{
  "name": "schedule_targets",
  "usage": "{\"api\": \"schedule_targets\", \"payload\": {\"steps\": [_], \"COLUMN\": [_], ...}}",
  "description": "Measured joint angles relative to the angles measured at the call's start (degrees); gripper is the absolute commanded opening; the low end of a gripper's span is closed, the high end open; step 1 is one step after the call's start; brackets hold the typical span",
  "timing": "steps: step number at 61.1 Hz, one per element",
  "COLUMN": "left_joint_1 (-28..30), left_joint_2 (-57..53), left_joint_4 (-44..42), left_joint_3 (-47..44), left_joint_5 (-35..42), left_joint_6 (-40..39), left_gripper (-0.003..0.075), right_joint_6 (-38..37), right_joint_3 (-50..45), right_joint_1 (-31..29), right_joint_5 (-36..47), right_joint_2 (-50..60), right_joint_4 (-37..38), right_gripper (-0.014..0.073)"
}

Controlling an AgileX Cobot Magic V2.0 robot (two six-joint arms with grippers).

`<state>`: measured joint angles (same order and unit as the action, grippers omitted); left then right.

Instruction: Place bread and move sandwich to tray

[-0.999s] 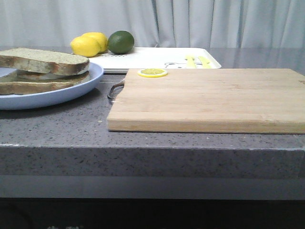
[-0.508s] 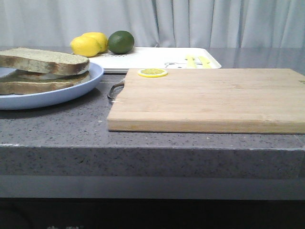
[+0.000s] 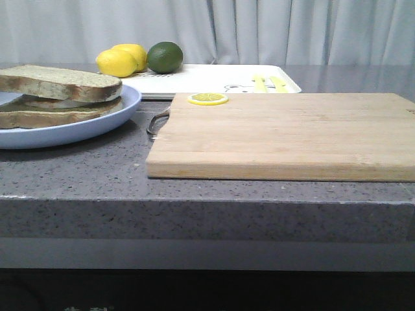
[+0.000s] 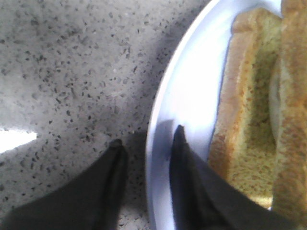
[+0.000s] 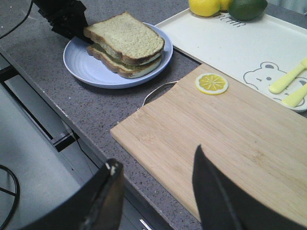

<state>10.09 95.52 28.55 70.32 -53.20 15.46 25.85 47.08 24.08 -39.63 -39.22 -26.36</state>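
Note:
The sandwich (image 3: 58, 94) lies on the round light-blue plate (image 3: 97, 126) at the left of the counter. Its top slice is the bare bread (image 5: 125, 36), with egg white showing between the slices. My left gripper (image 4: 147, 136) is open and straddles the plate's rim (image 4: 158, 120): one finger sits inside the plate beside the sandwich (image 4: 249, 120), the other over the counter. It also shows in the right wrist view (image 5: 79, 31). My right gripper (image 5: 156, 156) is open and empty above the cutting board's front edge. The white tray (image 3: 207, 81) lies at the back.
A wooden cutting board (image 3: 285, 133) with a metal loop handle fills the middle and right, with a lemon slice (image 3: 207, 98) on its far left corner. Two lemons (image 3: 120, 59) and a lime (image 3: 165, 57) rest on the tray's left end. The counter's front edge is close.

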Motion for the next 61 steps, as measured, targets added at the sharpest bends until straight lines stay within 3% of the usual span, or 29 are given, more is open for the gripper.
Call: {"api": "schedule_targets", "payload": {"steps": [14,35,61], "left_joint_1": [0.0,0.0,0.0], "left_joint_2": [0.0,0.0,0.2], "left_joint_4": [0.6,4.4,13.6], "left_joint_3": [0.0,0.3,10.7], "left_joint_5": [0.0,0.3,-2.0], "left_joint_6": [0.0,-0.1,0.6], "left_gripper": [-0.002,-0.002,-0.002], "right_joint_6": [0.0,0.1,0.1], "right_joint_3": [0.0,0.0,0.0], "right_joint_1": [0.0,0.0,0.0], "right_joint_5": [0.0,-0.1,-0.1], "right_joint_2": [0.0,0.0,0.0], "right_joint_4": [0.0,0.0,0.0], "right_gripper": [0.0362,0.0362,0.0362]}}
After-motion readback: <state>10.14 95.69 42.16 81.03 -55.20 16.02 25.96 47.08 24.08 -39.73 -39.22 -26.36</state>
